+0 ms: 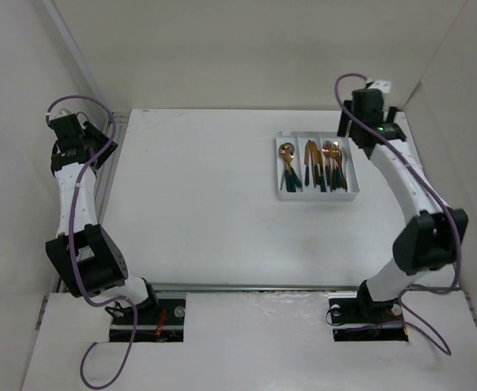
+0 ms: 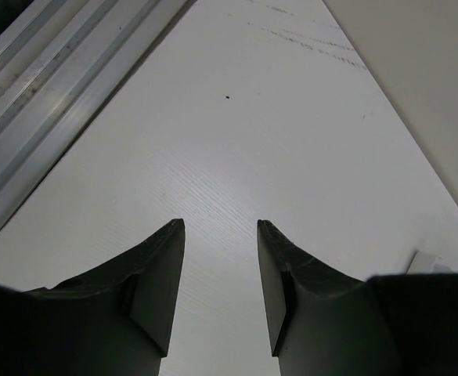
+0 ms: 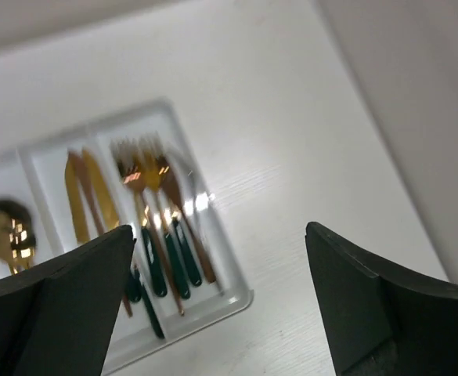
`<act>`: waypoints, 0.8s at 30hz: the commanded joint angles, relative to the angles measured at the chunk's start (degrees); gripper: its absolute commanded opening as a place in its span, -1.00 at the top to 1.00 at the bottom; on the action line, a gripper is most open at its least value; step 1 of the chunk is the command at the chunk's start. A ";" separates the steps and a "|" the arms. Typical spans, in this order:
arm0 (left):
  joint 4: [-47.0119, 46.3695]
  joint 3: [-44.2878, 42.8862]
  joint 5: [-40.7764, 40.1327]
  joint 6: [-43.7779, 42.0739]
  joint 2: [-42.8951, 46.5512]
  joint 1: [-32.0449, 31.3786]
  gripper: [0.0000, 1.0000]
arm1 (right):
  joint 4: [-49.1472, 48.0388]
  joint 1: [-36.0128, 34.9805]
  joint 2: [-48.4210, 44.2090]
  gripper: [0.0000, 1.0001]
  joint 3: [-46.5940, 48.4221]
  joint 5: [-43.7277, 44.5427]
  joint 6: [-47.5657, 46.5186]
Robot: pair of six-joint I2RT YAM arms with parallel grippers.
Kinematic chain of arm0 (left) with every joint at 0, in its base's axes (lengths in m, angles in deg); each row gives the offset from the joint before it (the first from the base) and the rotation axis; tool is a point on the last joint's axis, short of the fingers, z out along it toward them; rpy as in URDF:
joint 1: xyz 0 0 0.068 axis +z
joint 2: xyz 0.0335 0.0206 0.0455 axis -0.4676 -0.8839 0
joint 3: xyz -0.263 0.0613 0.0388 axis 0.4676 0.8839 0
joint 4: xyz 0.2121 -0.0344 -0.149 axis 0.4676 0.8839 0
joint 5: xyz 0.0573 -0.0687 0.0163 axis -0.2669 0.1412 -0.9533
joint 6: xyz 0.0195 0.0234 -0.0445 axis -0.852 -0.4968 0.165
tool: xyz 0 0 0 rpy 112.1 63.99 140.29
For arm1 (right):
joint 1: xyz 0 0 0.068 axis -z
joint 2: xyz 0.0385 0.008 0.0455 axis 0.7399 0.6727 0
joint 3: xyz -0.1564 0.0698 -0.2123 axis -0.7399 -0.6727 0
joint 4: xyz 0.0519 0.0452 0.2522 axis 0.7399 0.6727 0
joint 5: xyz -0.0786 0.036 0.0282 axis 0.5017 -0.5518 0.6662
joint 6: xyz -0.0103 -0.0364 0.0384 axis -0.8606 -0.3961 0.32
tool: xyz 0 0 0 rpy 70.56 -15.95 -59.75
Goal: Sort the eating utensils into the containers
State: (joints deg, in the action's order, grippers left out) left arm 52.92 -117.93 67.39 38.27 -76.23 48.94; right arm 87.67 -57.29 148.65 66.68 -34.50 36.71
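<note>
Top external first: you've got the white tray (image 1: 317, 198) sitting on the table (image 1: 205, 195) toward the far right, and the utensils are in it, sorted by type. Spoons (image 1: 287, 167) are in the compartment on the left of that view, knives (image 1: 311, 163) in the middle one, forks (image 1: 333, 163) in the right one. They're mostly gold heads with dark green handles. Your right arm (image 1: 405, 175) reaches up along the right edge with its wrist just past the tray's far right corner. Your left arm (image 1: 75, 195) is way over at the far left edge, well apart from the tray.

Left wrist: the left gripper (image 2: 221, 225) has its fingers apart, and white tabletop shows between them. A metal rail (image 2: 48, 86) runs along the upper left of that view.

Right wrist: a bit blurry, but the right gripper (image 3: 219, 229) is spread wide and holding nothing, looking down on the tray's right-hand end. The forks show up clearly there with handles toward the camera. The knives are one slot over, and a spoon head is at the left edge of the frame.
</note>
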 commanded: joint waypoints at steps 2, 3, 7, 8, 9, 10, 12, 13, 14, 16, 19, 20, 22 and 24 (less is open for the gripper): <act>-1.64 0.57 1.09 -0.14 1.45 0.21 0.22 | -0.94 8.22 -11.33 -1.00 -3.94 13.64 9.20; -1.64 0.57 1.10 -0.14 1.45 0.21 0.22 | -0.42 9.64 -13.00 -1.00 -5.00 15.68 10.44; -2.17 1.10 1.10 -0.14 1.98 0.21 0.22 | 0.20 15.00 -22.04 -1.00 -11.15 24.22 17.28; -2.17 1.10 1.10 -0.14 1.98 0.21 0.22 | 0.72 16.06 -23.73 -1.00 -12.38 24.23 18.26; -2.17 1.10 1.10 -0.14 1.98 0.21 0.22 | 0.73 17.98 -25.22 -1.00 -14.83 23.71 18.97; -2.17 1.10 1.10 0.38 1.98 0.21 0.22 | 0.21 18.61 -26.72 -1.00 -16.16 23.09 18.98; -2.17 1.10 1.63 0.38 2.51 0.21 0.22 | -1.64 18.62 -30.85 -1.00 -18.63 21.60 18.98; -2.17 1.10 1.63 0.38 2.51 0.21 0.22 | -2.25 18.62 -32.08 -1.00 -20.64 20.72 18.98; -2.17 1.10 1.63 0.38 2.51 0.21 0.22 | -3.56 18.62 -34.01 -1.00 -21.53 20.02 18.02; -2.17 1.63 1.63 0.38 2.51 0.21 0.22 | -4.11 18.62 -35.25 -1.00 -22.85 19.04 18.01; -2.17 1.63 2.15 0.38 3.03 0.21 0.22 | -4.63 18.62 -35.96 -1.00 -23.38 17.91 18.01; -2.69 1.63 2.15 0.38 3.03 0.21 0.22 | -4.63 18.62 -35.96 -1.00 -22.60 17.21 18.01; -2.69 2.16 2.15 0.38 3.56 0.21 0.22 | -2.97 18.62 -35.44 -1.00 -21.89 16.68 18.71; -2.69 2.16 2.15 0.38 3.56 0.21 0.22 | -1.91 18.62 -35.43 -1.00 -20.84 16.06 18.71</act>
State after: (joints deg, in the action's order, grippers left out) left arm 51.83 -116.21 68.81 38.40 -75.69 48.94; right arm 86.53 -38.69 113.33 43.44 -16.95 54.28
